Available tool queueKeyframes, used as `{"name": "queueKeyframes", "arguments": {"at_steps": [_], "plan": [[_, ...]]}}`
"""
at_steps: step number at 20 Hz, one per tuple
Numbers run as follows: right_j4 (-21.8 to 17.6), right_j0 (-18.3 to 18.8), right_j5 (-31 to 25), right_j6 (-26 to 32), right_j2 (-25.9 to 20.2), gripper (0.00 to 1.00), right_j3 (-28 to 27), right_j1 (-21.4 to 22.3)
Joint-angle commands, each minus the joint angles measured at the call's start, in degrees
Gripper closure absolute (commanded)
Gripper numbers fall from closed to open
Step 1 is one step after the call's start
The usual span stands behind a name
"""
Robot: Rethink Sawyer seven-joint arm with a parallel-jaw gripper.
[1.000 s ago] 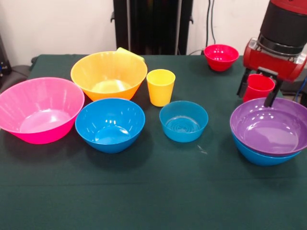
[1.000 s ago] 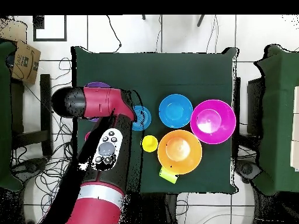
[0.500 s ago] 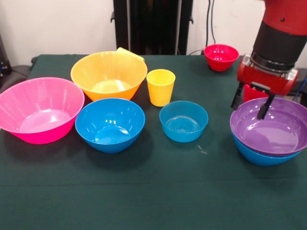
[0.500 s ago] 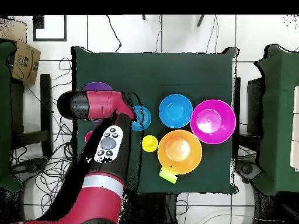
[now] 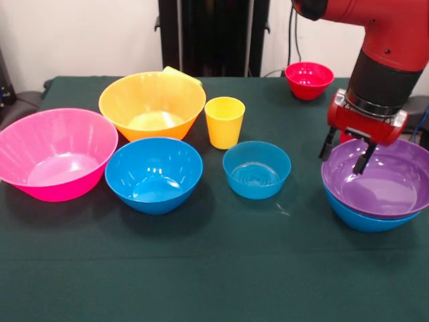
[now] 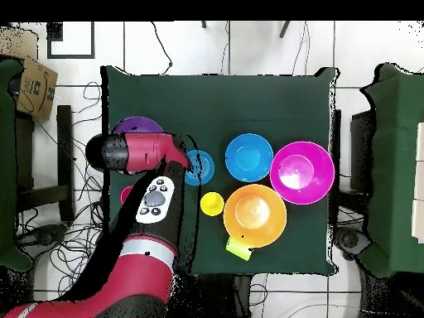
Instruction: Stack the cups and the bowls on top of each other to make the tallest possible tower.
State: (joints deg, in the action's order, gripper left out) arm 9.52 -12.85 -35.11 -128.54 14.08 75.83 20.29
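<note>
Over the purple bowl's (image 5: 379, 178) far rim hangs the tool (image 5: 343, 155), fingers parted, empty.

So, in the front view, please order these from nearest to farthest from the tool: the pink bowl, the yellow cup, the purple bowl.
1. The purple bowl: right under the tool, at the picture's right.
2. The yellow cup: mid-table, to the tool's left in the picture.
3. The pink bowl: at the far left edge.

You see a glossy pink plastic bowl (image 5: 57, 153), an orange plastic bowl (image 5: 152, 104), a yellow plastic cup (image 5: 224, 121), a purple plastic bowl (image 5: 382, 178) nested in blue, and a dark green table (image 5: 214, 268).
</note>
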Motion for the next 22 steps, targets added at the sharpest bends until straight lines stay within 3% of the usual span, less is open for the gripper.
{"name": "queueKeyframes", "arguments": {"at_steps": [1,8,14,22], "plan": [[-2.89,-0.23,1.03,-0.35,-6.47,0.00,-1.61,-2.38],[-2.96,0.01,0.16,0.14,-6.36,0.00,-1.39,-1.59],[-3.19,0.73,-3.61,1.94,-6.04,0.00,-0.14,1.90],[-4.24,2.17,-2.66,3.73,-6.24,0.00,1.91,3.13]]}}
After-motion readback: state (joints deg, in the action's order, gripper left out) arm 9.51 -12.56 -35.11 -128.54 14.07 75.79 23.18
